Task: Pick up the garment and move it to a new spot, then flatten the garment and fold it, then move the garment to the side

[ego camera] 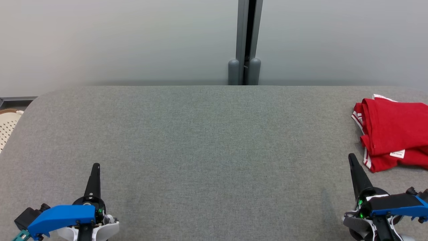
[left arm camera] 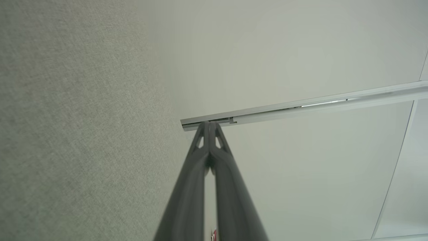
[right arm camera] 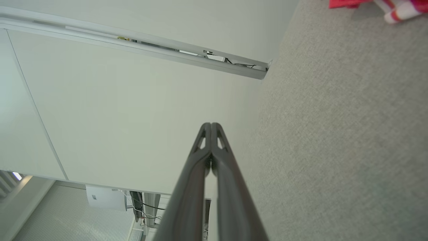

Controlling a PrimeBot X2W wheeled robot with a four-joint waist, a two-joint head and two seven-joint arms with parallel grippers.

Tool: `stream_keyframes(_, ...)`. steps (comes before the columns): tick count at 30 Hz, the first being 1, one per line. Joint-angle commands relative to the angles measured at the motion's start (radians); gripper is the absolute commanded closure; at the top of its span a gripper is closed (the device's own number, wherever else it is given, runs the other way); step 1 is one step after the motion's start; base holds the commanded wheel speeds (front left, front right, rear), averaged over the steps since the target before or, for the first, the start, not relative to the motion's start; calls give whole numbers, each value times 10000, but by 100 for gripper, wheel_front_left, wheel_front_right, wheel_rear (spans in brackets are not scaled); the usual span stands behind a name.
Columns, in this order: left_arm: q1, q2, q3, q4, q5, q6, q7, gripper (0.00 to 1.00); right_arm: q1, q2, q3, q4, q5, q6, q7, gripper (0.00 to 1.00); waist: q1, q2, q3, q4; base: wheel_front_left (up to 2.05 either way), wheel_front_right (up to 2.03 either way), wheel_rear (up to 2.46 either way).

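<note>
Grey felt-covered table (ego camera: 200, 140) takes most of the head view, pale wall panels (ego camera: 117, 40) behind it, w/ the red garment (ego camera: 394, 130) at the far right of frame. It's partly cut by the frame edge, so can't tell how near the table's edge it lies. Main risk imo: a nudge from the right gripper (ego camera: 351, 155), just below-left of the pile, shoves it further right or drags the top layer & undoes the fold. A pinch on one layer only would likely do the same, bc the layers look loose. Garment reads as folded into a rough, lumpy stack, not flat: soft creases, red-and-white striped trim along its left side. Both grippers are clenched on nothing, fingers pressed together in each wrist view. The left gripper (ego camera: 96, 165) is at lower left, well apart from the garment. Smallest: a white label (ego camera: 397, 154) on the lower fold.
</note>
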Motion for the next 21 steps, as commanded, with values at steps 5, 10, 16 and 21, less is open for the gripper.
stream_keyframes(5,-212,0,98,-94,-457,-83,155,100,95,-31,-71,-140,535,3,133,100,0,0,-31,9,0,0,0)
stream_keyframes(10,-262,-5,181,-116,-855,-92,271,100,115,-33,-117,-198,988,4,250,100,0,0,-68,20,0,0,0)
stream_keyframes(16,-307,-9,250,-127,-1174,-110,365,100,124,-34,-156,-239,1366,4,348,100,0,0,-99,28,0,0,0)
stream_keyframes(21,-352,-13,306,-148,-1485,-128,460,100,135,-33,-196,-274,1707,4,437,100,0,0,-130,37,0,0,0)
